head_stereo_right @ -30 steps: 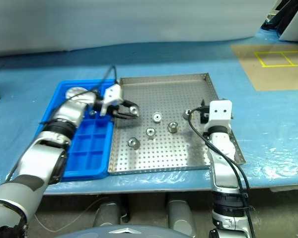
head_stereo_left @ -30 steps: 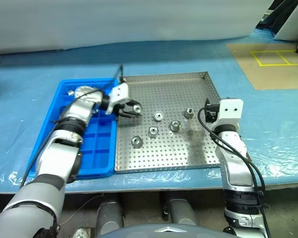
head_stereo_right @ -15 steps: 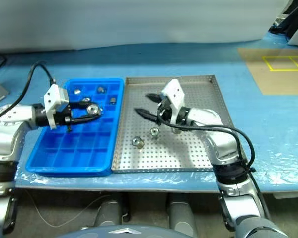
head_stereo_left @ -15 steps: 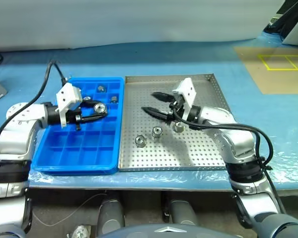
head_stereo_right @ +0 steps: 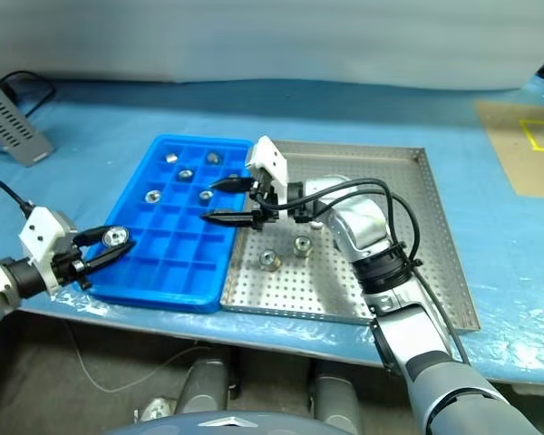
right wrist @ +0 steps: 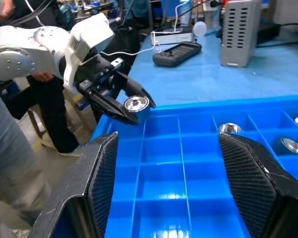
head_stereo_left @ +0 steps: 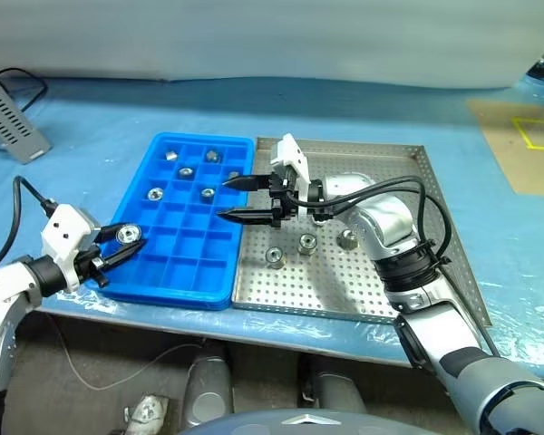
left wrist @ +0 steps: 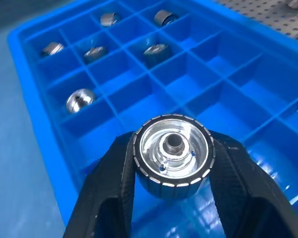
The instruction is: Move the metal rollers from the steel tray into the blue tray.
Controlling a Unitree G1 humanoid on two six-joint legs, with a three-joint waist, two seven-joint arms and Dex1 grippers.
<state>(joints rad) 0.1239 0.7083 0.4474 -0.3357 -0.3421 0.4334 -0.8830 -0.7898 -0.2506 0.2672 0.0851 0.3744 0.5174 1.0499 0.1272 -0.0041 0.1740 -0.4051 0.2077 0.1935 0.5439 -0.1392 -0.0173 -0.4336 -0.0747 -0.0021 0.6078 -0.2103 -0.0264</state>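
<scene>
No lettering, label, brand mark or number can be read on anything here.
</scene>
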